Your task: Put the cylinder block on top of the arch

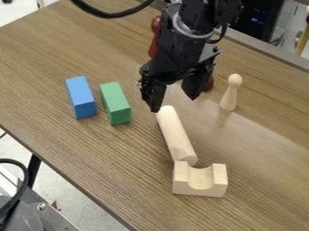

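The gripper (174,104) hangs open over the middle of the table, its two fingers spread with nothing between them. One fingertip is close to the upper end of the cylinder block (175,135), a pale wooden rod lying on its side. The rod's lower end is right by the arch (200,181), a pale wooden block resting with its curved hollow facing up; whether the two touch I cannot tell.
A blue block (81,97) and a green block (115,103) lie left of the cylinder. To the right stands a wooden peg figure (230,93). A red object (154,38) is partly behind the arm. The table's edge (66,180) runs along the lower left.
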Controlling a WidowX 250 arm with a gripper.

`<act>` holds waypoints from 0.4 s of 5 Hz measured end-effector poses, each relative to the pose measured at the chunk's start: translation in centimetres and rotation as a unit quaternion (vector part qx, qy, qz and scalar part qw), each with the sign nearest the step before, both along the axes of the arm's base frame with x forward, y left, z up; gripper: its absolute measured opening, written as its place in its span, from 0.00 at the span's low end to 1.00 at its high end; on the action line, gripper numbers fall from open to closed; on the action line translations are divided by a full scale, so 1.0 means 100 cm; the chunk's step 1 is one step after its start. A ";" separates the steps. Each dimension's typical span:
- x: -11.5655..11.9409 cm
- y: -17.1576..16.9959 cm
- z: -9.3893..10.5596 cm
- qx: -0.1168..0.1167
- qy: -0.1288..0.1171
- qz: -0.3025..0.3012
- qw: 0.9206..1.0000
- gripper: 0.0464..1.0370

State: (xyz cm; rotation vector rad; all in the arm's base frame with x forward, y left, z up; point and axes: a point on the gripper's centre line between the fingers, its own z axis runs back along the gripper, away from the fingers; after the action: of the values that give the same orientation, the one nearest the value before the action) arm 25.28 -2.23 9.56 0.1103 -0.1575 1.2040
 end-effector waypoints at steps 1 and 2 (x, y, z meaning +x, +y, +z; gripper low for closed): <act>-0.002 0.000 -0.006 0.002 0.013 0.000 1.000 0.96; 0.006 -0.006 -0.020 0.002 0.030 -0.010 0.999 0.96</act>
State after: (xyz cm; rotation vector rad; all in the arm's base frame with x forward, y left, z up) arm 25.86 -2.80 7.61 0.1485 -0.1081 1.1791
